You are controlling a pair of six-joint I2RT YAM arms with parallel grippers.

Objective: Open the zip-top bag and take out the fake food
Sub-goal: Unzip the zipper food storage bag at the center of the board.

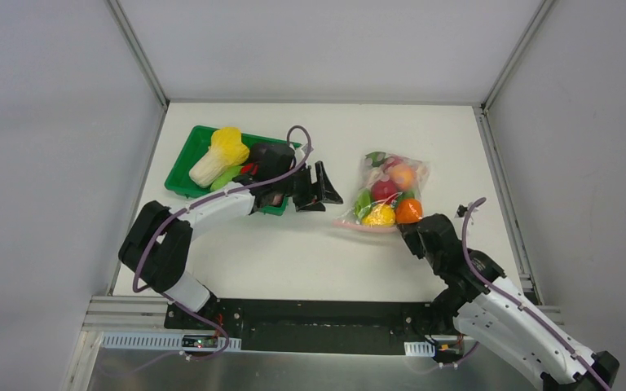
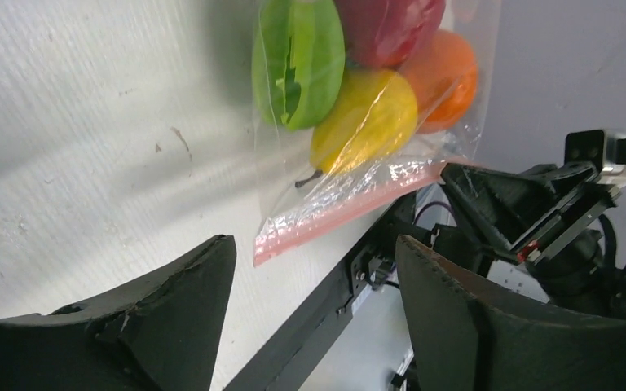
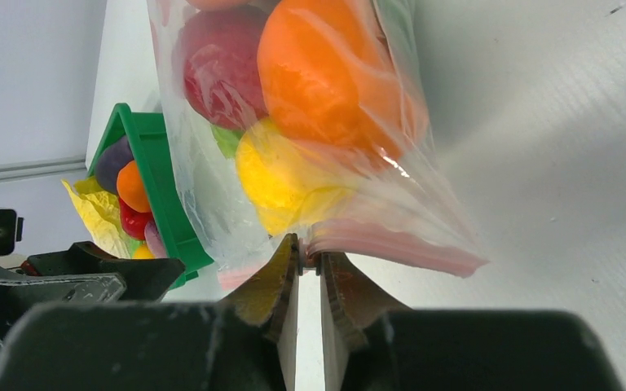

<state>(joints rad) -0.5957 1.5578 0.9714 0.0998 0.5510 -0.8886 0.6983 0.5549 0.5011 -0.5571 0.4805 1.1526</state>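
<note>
Two claws are at the bag (image 1: 379, 181), which lies full of fake food (image 1: 408, 210) on the table (image 1: 293, 248): the right claw (image 3: 310, 259) pinches its pink zip strip (image 3: 407, 248), the left claw (image 1: 323, 190) stands open just beside it, and this soft, slippery plastic is best taken at the strip.

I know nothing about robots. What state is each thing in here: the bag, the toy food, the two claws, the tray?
Clear soft plastic zip-top bag: lying on the white table, pink zip strip looks sealed.
Glossy plastic fake food: inside the bag.
Left gripper: open, empty, apart from the bag.
Right gripper: shut on the bag's pink strip.
Green plastic tray: holding a yellow-white toy cabbage and other toys.
</note>
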